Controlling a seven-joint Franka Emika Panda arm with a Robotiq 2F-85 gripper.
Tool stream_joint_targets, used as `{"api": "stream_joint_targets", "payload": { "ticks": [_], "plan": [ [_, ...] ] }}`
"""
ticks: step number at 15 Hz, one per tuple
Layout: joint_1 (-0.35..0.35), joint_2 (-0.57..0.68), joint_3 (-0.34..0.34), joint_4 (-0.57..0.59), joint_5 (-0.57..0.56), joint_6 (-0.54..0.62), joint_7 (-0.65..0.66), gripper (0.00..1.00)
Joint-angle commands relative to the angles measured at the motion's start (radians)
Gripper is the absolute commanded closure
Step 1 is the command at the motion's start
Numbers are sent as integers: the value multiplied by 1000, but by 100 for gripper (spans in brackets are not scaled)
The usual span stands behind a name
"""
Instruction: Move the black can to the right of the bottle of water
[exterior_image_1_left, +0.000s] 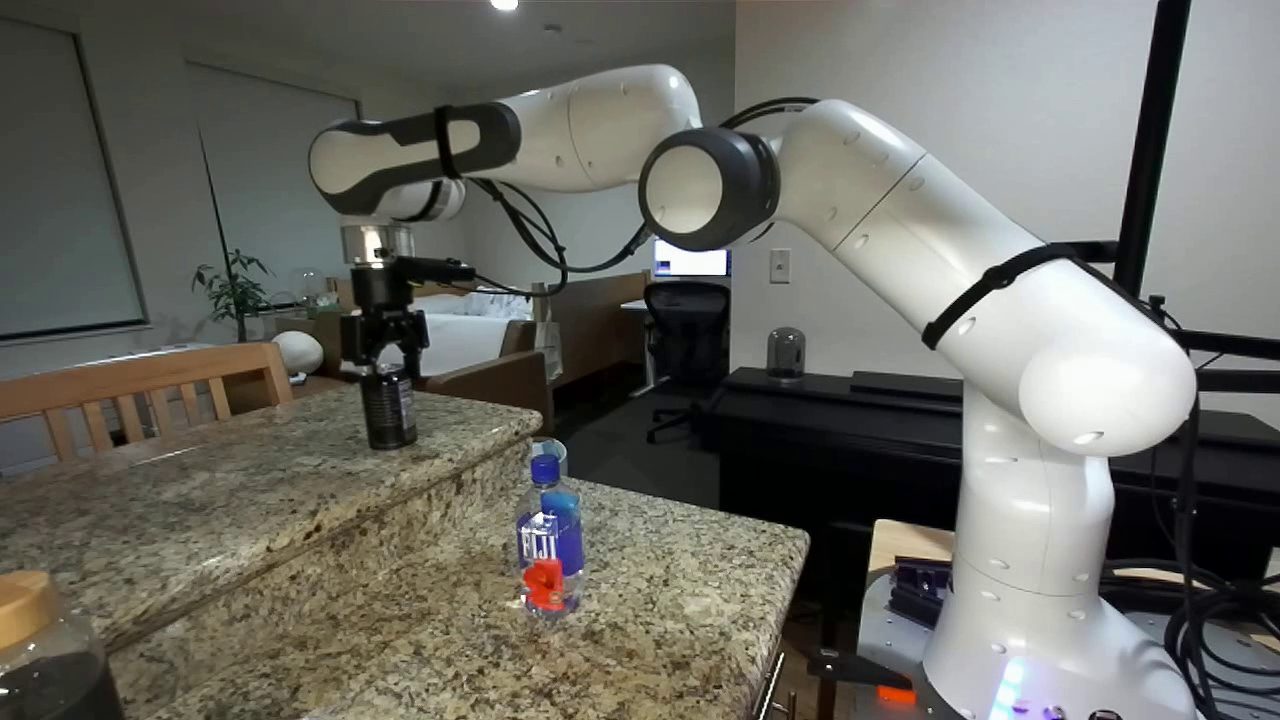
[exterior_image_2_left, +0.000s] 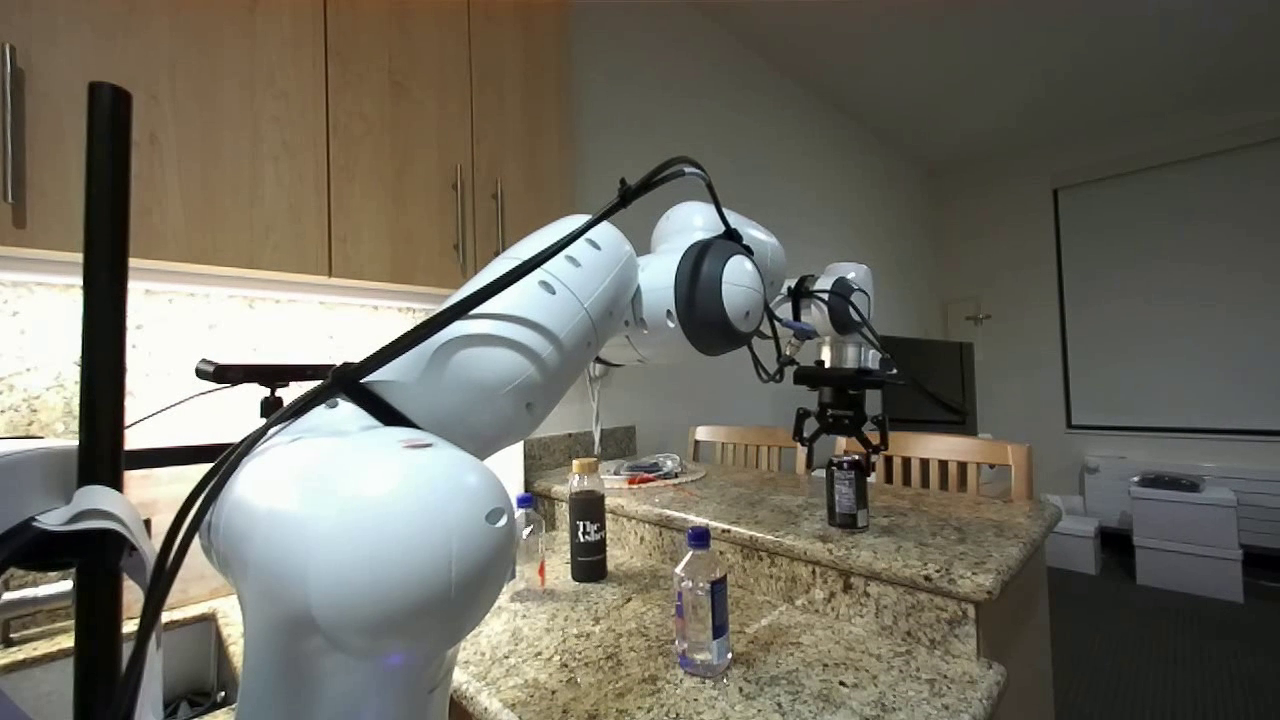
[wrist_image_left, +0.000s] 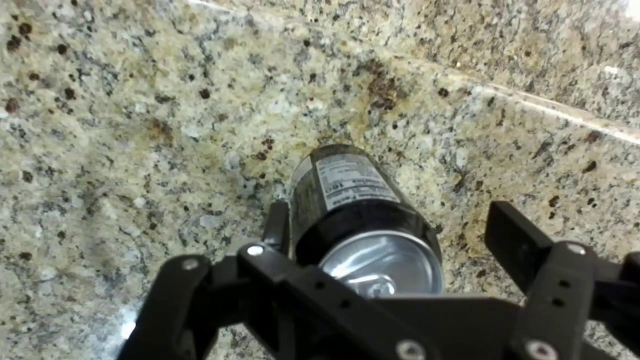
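Note:
The black can (exterior_image_1_left: 390, 412) stands upright on the raised granite counter; it also shows in an exterior view (exterior_image_2_left: 848, 495) and in the wrist view (wrist_image_left: 350, 180). My gripper (exterior_image_1_left: 386, 365) is open and points down over the can's top; it also shows in an exterior view (exterior_image_2_left: 843, 457). In the wrist view my gripper (wrist_image_left: 392, 220) has one finger close beside the can and the other apart from it, with a gap. The bottle of water (exterior_image_1_left: 550, 545) stands upright on the lower counter, also in an exterior view (exterior_image_2_left: 703, 610); it is out of the wrist view.
The raised counter (exterior_image_1_left: 230, 470) steps down to the lower counter (exterior_image_1_left: 660, 590). A dark bottle with a wooden cap (exterior_image_2_left: 588, 530) and another blue-capped clear bottle (exterior_image_2_left: 528, 545), partly behind the arm, stand on the lower counter. A round mat with items (exterior_image_2_left: 650, 470) lies on the raised counter.

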Motion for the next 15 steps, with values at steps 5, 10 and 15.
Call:
{"api": "stream_joint_targets", "payload": {
  "ticks": [5, 10, 15],
  "plan": [
    [-2, 12, 8, 24, 8, -10, -15, 47],
    [0, 8, 7, 23, 7, -16, -14, 58],
    [-4, 9, 10, 29, 15, -10, -7, 3]
  ]
}}
